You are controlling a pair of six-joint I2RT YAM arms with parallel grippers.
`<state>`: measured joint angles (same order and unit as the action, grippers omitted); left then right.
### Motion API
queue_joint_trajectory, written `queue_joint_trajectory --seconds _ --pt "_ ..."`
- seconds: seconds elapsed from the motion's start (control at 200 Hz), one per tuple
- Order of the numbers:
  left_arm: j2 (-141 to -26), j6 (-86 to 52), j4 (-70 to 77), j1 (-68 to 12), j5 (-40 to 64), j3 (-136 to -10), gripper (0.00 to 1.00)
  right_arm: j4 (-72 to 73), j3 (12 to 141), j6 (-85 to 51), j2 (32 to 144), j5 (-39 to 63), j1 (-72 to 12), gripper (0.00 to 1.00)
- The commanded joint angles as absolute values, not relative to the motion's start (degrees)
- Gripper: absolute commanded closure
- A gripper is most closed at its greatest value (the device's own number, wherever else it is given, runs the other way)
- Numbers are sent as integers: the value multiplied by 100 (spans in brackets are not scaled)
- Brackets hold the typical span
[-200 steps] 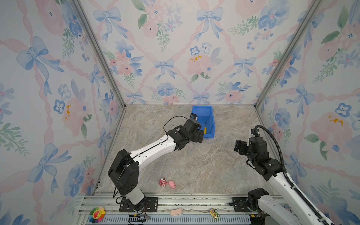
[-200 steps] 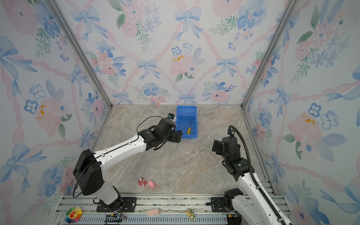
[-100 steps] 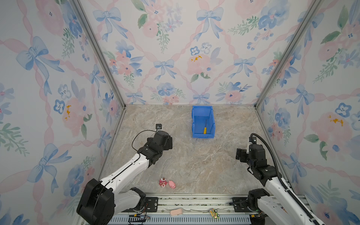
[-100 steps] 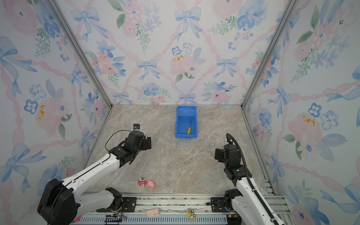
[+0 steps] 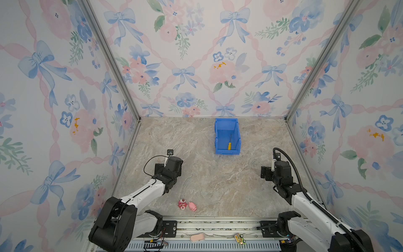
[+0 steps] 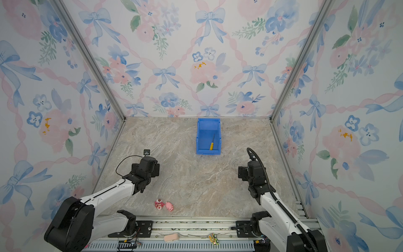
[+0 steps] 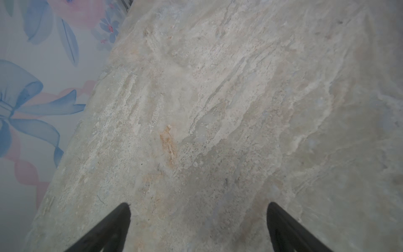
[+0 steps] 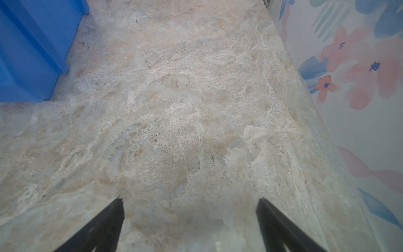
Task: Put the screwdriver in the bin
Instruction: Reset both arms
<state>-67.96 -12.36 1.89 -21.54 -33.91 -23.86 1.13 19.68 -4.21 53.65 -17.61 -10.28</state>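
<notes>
Evidently done: screwdriver (image 5: 229, 143) lies inside the bin (image 5: 225, 125)

Left side. The left gripper (image 7: 198, 205) hangs over bare table (image 5: 218, 181), near the left wall and well apart from the bin. Its wrist view shows both black fingers (image 7: 113, 227) spread wide with only the stone-patterned surface between them: released, holding nothing.

Centre front. Two small pink toys (image 5: 187, 205) lie touching each other near the table's front edge, clear of both arms and no part of this task.

Centre rear. The blue bin stands close to the back wall. In both top views the screwdriver (image 6: 212, 143) rests on the bin's floor, yellow handle towards the lowered front lip and shaft pointing at the back wall, wholly within the walls.

Right side. The right gripper (image 8: 190, 199) hovers over bare table near the right wall. Its fingers are likewise parted and empty, and its wrist view catches a corner of the bin.

Assessment. The placing appears finished. I judge nothing is left except, perhaps, parking the arms.
</notes>
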Motion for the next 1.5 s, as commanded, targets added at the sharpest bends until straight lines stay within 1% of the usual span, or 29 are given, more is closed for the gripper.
queue_joint_trajectory --seconds 0.0,0.045,0.15,0.26,0.445,0.635,1.015,1.315,1.435,1.495 --pt "-6363 -633 1440 -2004 -3115 -1783 2 1012 1902 -363 5664 -1992 -1070 3" --pt "-6154 -498 1957 -1903 -2910 -1441 2 1260 1952 -314 5878 -2048 -1064 3" --pt "-5884 -460 2309 -1557 -2504 -1254 2 1716 2119 -260 6419 -1993 -1015 3" --pt "-5929 -410 2850 -1162 -1997 -1137 2 1930 2300 -237 6810 -1906 -956 3" --pt "-6146 -456 3903 -705 -1475 -939 2 2356 2443 -195 7202 -1843 -823 3" --pt "-6434 -459 4396 -507 -1189 -933 2 2917 2727 -158 7831 -1742 -660 3" --pt "-6952 -404 5270 -113 -679 -950 2 3156 3006 -97 8265 -1632 -605 3" --pt "-7736 -461 5960 67 -282 -1218 2 3183 3058 -41 8344 -1469 -554 3" --pt "-8197 -439 6380 89 -242 -1269 2 3935 2911 35 8722 -1417 -536 3" --pt "-8447 -442 6504 112 -203 -1322 2 3657 2978 19 8663 -1407 -534 3"
